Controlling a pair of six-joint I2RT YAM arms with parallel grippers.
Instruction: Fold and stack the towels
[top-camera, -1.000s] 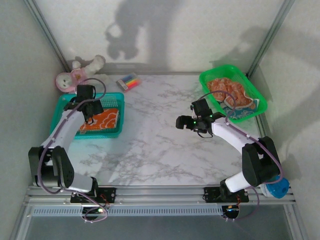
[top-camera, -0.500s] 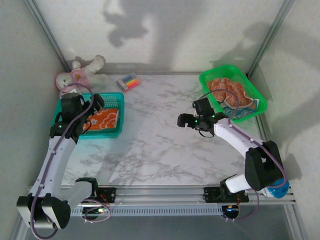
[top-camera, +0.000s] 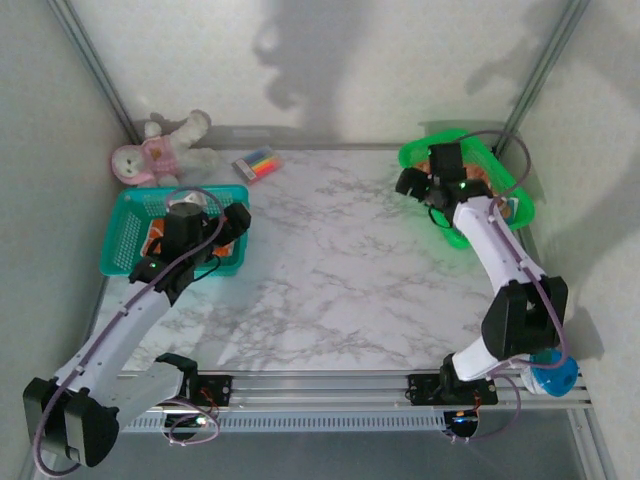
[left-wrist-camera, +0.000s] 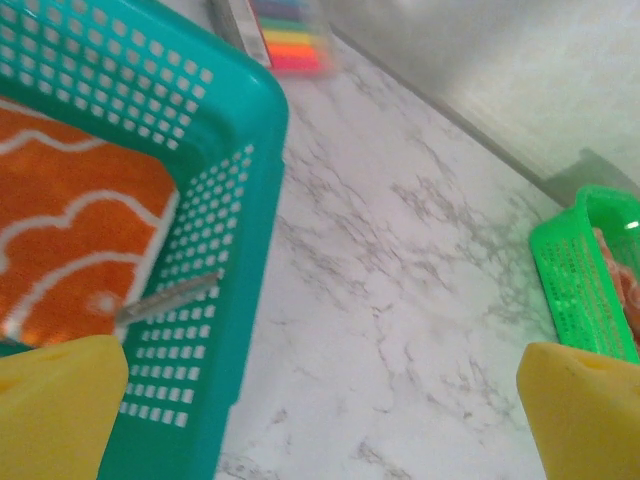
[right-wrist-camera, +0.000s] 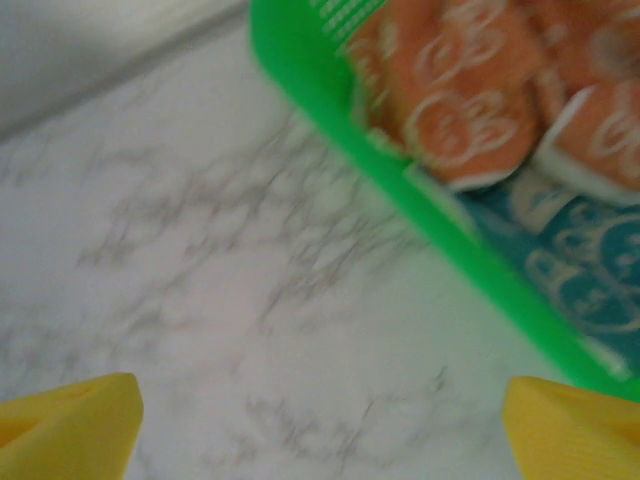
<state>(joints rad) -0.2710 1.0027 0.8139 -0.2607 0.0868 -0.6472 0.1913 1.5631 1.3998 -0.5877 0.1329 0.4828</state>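
Note:
An orange towel with white lines (left-wrist-camera: 70, 230) lies folded flat in the teal basket (left-wrist-camera: 240, 130) at the table's left; it also shows beside the left arm (top-camera: 160, 240). My left gripper (left-wrist-camera: 320, 400) hangs open and empty over that basket's right rim (top-camera: 225, 235). Crumpled orange-and-white towels (right-wrist-camera: 470, 110) and a blue-printed towel (right-wrist-camera: 570, 260) sit in the green basket (right-wrist-camera: 330, 120) at the back right. My right gripper (right-wrist-camera: 320, 420) is open and empty over the marble just left of that basket (top-camera: 420, 185).
A pink-and-white plush toy (top-camera: 150, 150) and a pack of coloured markers (top-camera: 258, 162) lie at the back left. The marble table (top-camera: 330, 260) stretches between the two baskets. Metal frame posts stand at both back corners.
My left arm swung from over the orange towel to the teal basket's right rim, its jaws wider. My right arm moved from the table's middle back to the green basket.

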